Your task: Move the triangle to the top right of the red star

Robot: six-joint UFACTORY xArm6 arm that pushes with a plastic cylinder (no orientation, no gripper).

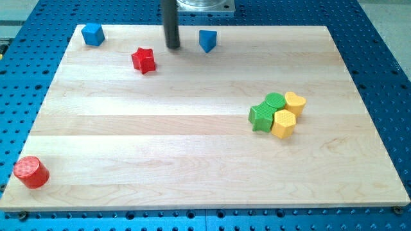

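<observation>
A blue triangle (207, 40) stands near the board's top edge, right of centre-left. A red star (144, 60) lies lower and to the triangle's left. My tip (172, 47) rests on the board between them, just left of the triangle and up and right of the star, touching neither as far as I can see.
A blue cube (93, 34) sits at the top left corner. A red cylinder (31, 172) sits at the bottom left. At the right, a green star (261, 118), green cylinder (275, 101), yellow hexagon (283, 124) and yellow heart (295, 102) cluster together. The wooden board (192, 154) lies on a blue perforated table.
</observation>
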